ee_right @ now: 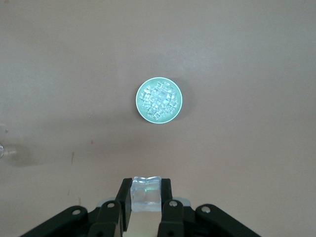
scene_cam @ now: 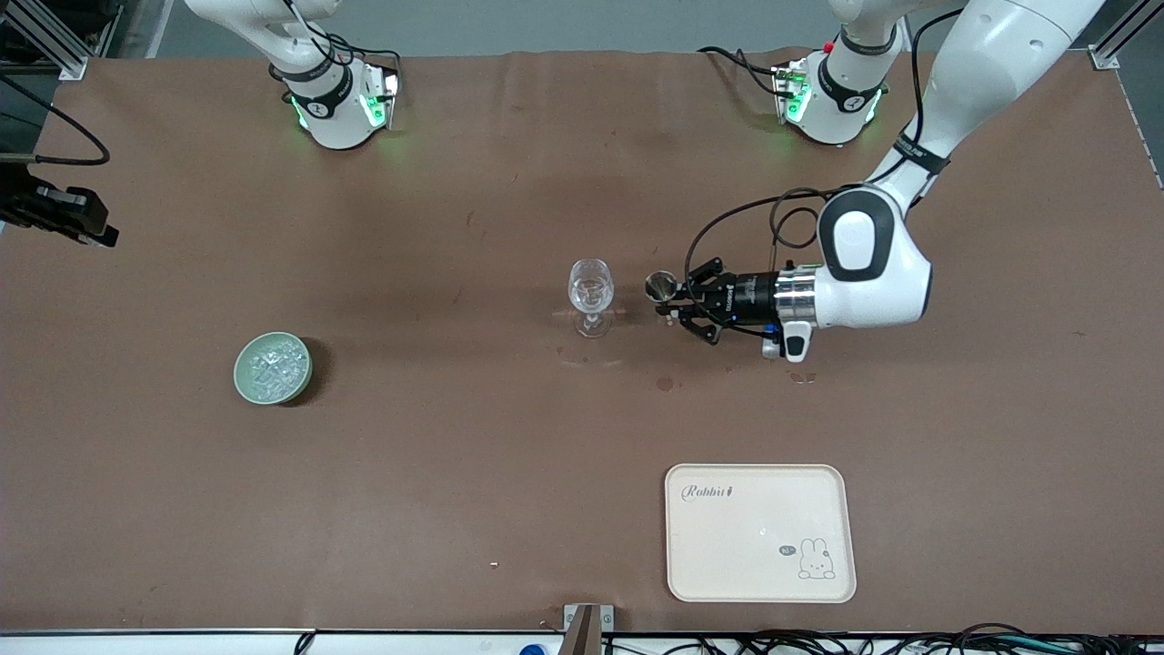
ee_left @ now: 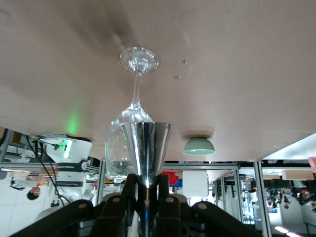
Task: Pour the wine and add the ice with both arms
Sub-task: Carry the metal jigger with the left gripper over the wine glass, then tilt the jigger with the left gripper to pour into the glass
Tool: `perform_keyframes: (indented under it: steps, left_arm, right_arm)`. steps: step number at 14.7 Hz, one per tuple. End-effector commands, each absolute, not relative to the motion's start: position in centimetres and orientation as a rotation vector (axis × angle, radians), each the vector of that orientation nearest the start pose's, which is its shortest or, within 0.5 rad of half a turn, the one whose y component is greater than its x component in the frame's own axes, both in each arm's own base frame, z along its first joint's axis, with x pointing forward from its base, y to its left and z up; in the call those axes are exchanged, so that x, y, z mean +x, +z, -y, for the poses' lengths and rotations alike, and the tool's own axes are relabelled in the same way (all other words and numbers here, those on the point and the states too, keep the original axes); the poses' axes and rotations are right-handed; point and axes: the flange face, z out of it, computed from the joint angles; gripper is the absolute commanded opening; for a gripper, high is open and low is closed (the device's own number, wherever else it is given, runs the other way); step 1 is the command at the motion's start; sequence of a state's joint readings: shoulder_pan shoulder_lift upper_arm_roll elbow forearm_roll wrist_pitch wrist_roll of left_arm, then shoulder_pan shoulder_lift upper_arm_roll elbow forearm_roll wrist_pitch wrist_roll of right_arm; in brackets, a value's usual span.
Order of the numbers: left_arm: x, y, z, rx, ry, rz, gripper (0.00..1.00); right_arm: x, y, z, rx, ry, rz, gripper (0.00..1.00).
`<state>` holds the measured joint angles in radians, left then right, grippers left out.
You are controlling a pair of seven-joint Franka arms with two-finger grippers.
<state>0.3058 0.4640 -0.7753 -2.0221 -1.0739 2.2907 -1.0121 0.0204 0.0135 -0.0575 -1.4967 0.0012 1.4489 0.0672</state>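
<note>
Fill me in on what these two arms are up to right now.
The left gripper holds a small metal cup upright beside the rim of the wine glass standing mid-table. The right gripper, high over the table, is shut on a clear ice cube, above the green bowl of ice toward the right arm's end. A cream tray lies nearer the front camera.
</note>
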Motion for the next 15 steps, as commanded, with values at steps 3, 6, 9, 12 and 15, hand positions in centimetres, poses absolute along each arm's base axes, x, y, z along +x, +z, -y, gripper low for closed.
perform_keyframes:
  steps: [3, 6, 9, 12, 15]
  left_arm:
    - [52.2, 31.3, 28.7, 1.716, -0.993, -1.507, 0.00]
    - [51.2, 31.7, 30.8, 1.726, -0.965, -1.548, 0.00]
    - [50.5, 32.1, 32.1, 1.751, -0.931, -1.548, 0.00]
    - [49.8, 32.4, 32.1, 1.781, -0.910, -1.545, 0.00]
    - [49.6, 32.6, 32.1, 1.846, -0.876, -1.547, 0.00]
  right_arm:
    - [54.0, 64.3, 1.7, -3.122, 0.084, -0.154, 0.04]
    - [54.0, 64.2, 1.7, -3.122, 0.087, -0.154, 0.04]
    - [54.1, 64.1, 1.3, -3.122, 0.089, -0.142, 0.04]
    - [54.0, 64.2, 1.3, -3.122, 0.089, -0.142, 0.04]
    - [54.0, 64.2, 1.3, -3.122, 0.089, -0.142, 0.04]
